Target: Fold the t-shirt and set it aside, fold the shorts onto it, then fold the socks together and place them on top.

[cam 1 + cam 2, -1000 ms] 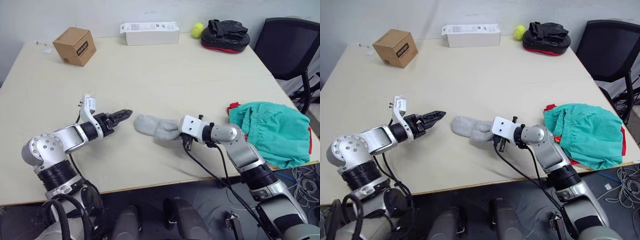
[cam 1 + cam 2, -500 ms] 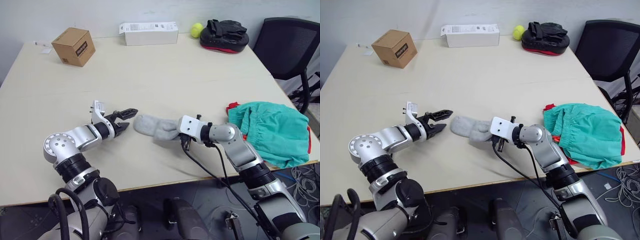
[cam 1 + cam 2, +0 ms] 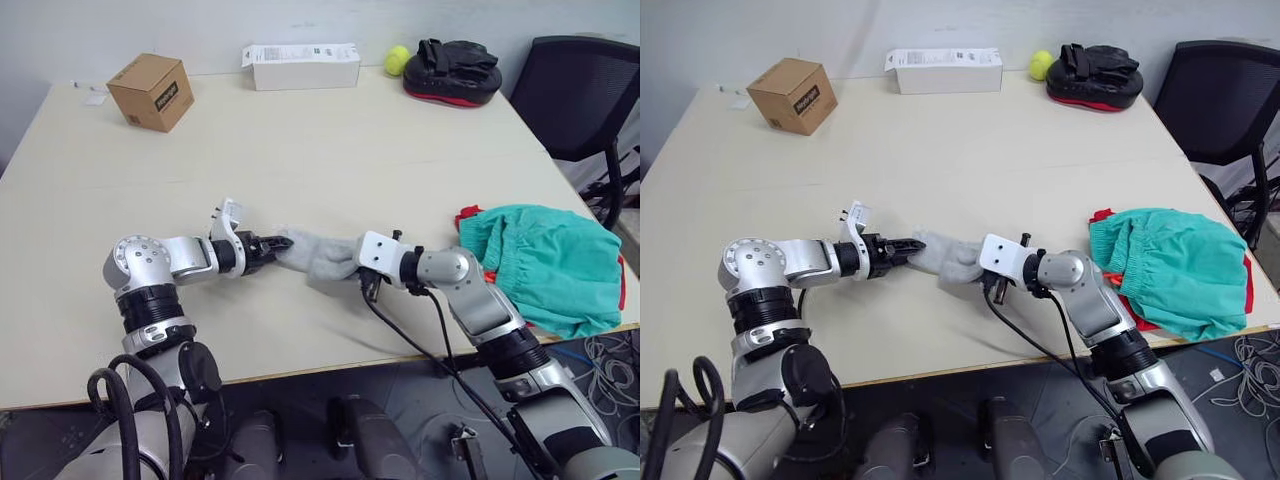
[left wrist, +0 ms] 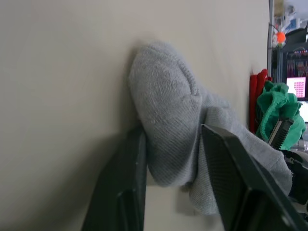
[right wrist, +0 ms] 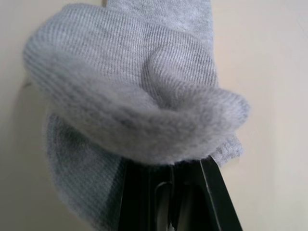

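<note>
2 garments lie stacked at our right on the counter (image 3: 300,150): the shorts (image 3: 545,265) over the t-shirt (image 3: 467,214). Mid-counter, the socks (image 3: 318,257) stretch between our hands: left hand (image 4: 171,166) spread around the toe, right hand (image 5: 168,180) clamped on the other end.

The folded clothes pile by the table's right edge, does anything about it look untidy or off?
Yes. The large teal-green cloth shorts lie crumpled rather than flat, and the bright red cloth t-shirt pokes out beneath them. The pile's near corner seems to reach past the beige table edge, so it might slip.
</note>
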